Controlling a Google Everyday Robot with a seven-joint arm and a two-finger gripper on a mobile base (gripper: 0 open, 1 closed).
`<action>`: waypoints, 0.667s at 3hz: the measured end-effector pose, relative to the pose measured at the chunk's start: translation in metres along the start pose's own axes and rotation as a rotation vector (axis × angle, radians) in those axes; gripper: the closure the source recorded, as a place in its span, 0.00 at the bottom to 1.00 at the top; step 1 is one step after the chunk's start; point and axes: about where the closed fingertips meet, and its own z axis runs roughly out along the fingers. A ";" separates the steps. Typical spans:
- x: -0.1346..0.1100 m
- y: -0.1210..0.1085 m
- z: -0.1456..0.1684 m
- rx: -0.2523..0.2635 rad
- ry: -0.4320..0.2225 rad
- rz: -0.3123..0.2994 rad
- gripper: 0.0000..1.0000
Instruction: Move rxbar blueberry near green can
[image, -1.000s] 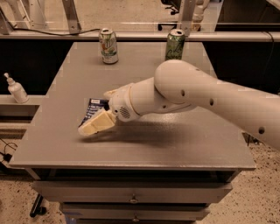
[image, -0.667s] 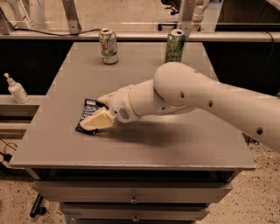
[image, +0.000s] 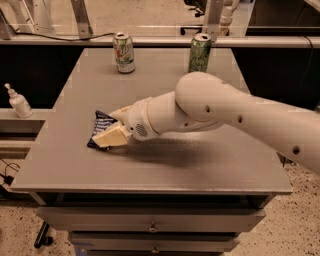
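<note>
The rxbar blueberry (image: 99, 126), a flat dark navy wrapper with white text, lies at the left middle of the grey table (image: 200, 165). My gripper (image: 114, 127) is over its right end, with one cream finger behind the bar and one in front, closed on it. The bar's right part is hidden by the fingers. The green can (image: 200, 52) stands upright at the table's far edge, right of centre, well away from the bar.
A mostly white can (image: 124, 52) with green and red marks stands at the far edge, left of the green can. A small white bottle (image: 20, 102) sits on a lower ledge to the left. My white arm (image: 240, 117) crosses the table from the right.
My gripper stayed almost in place over the bar, and its fingers closed around the bar's right end. The bar shifted slightly left.
</note>
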 end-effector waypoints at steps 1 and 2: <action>0.000 0.000 0.000 0.000 0.000 0.000 1.00; 0.000 0.000 0.000 0.000 0.000 0.000 1.00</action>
